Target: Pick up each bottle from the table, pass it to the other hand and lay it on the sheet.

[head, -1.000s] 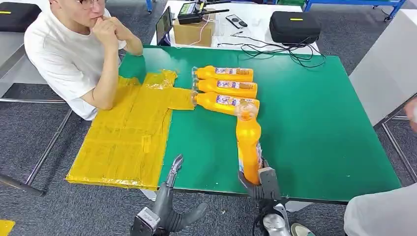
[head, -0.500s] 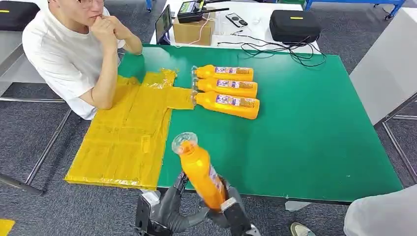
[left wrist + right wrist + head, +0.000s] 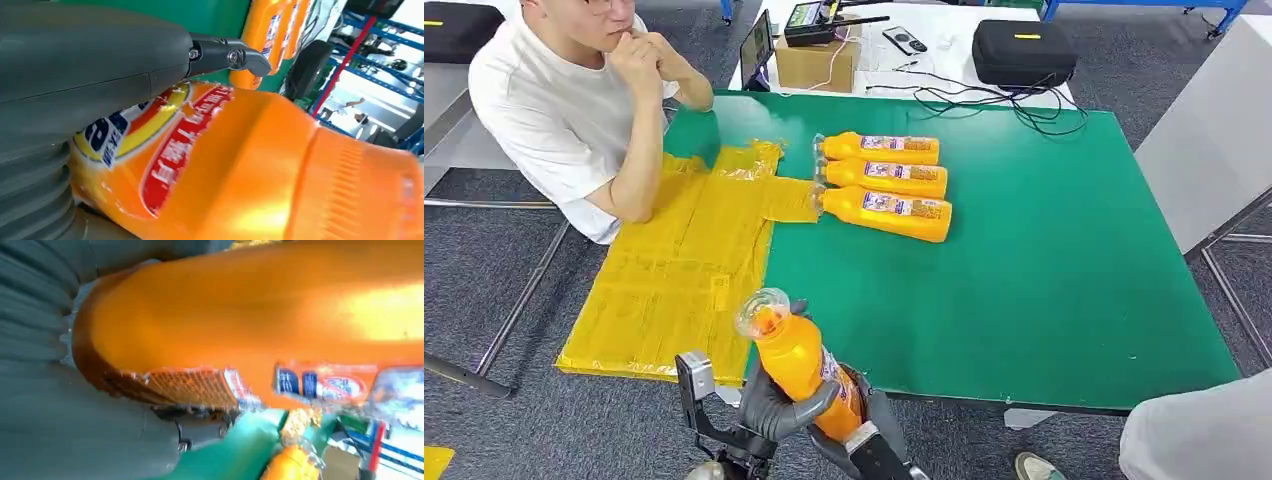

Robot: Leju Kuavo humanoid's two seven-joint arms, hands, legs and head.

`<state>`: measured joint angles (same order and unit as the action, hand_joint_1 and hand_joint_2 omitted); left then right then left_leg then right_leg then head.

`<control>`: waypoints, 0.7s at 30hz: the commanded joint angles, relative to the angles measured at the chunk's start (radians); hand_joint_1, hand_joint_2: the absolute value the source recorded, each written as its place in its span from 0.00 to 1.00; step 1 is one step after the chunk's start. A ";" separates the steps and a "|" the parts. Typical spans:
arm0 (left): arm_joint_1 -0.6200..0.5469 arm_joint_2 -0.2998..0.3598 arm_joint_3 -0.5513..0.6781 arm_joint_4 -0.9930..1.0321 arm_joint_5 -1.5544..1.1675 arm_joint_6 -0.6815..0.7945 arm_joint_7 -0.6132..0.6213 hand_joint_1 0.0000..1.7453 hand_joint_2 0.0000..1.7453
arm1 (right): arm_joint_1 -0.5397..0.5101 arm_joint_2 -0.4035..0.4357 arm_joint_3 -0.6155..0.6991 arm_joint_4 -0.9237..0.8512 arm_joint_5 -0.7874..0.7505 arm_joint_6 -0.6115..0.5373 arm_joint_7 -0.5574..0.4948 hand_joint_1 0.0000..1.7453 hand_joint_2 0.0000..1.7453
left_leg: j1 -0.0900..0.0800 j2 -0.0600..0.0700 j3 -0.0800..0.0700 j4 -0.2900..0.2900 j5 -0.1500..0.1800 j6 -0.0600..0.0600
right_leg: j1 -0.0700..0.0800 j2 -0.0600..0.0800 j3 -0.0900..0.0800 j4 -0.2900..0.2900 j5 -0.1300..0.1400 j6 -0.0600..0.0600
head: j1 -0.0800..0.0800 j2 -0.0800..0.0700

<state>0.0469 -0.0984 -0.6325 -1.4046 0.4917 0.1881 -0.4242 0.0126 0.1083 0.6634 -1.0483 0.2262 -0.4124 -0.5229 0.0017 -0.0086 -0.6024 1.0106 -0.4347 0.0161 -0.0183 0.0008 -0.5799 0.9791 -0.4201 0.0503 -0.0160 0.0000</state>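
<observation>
Left hand: my left hand [image 3: 774, 410] wraps the lower body of the bottle [image 3: 799, 360] from the sheet side, thumb across its front; the left wrist view shows a dark finger [image 3: 225, 54] lying over the label.
Right hand: my right hand [image 3: 859, 420] grips the base of the same bottle from beneath, on the side away from the sheet; the right wrist view shows its ribbed cover pressed against the bottom edge.
Change: a second ago the right hand alone held this bottle up over the table, well clear of the left; since then the bottle has come across to the near table edge and the left hand has closed on it.
Meaning: I judge the hand-over is midway, both hands holding, the right one's release not yet done.
Pose: both arms are drawn in low and close together at the table's near edge; the bottle tilts, its clear cap up and leaning toward the sheet.
Sheet: the yellow sheet [image 3: 674, 290] lies just beyond and outward of my left hand, with nothing on it.
Waiting: three more bottles [image 3: 884, 185] lie side by side well ahead of both hands, caps toward the sheet.
Person: someone in white sits past the sheet's far side.
</observation>
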 commanded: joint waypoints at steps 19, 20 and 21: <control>-0.039 -0.029 -0.004 0.142 0.126 -0.173 0.105 1.00 1.00 | -0.068 0.011 -0.040 -0.056 0.106 0.063 0.053 0.00 0.00 | 0.000 0.002 0.002 0.000 -0.001 -0.001 | 0.000 0.002 0.002 0.000 0.000 -0.002 | 0.000 0.000; -0.034 -0.017 -0.010 0.129 0.128 -0.194 0.099 1.00 1.00 | -0.061 0.018 -0.039 -0.078 0.121 0.030 0.034 0.00 0.00 | 0.001 0.003 0.003 0.000 -0.002 -0.001 | 0.001 0.002 0.003 0.000 -0.001 -0.002 | 0.000 0.000; -0.032 -0.015 -0.010 0.127 0.127 -0.195 0.098 1.00 1.00 | -0.062 0.020 -0.037 -0.080 0.122 0.028 0.034 0.00 0.00 | 0.000 0.002 0.002 0.000 -0.001 -0.001 | 0.000 0.001 0.002 0.000 -0.001 -0.002 | 0.000 0.000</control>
<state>0.0084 -0.1121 -0.5970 -1.3355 0.5981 0.0454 -0.3342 -0.0299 0.0923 0.6401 -1.0685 0.3319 -0.3510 -0.4707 0.0016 -0.0085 -0.6029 1.0106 -0.4347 0.0162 -0.0185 0.0009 -0.5800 0.9793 -0.4201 0.0503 -0.0160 0.0000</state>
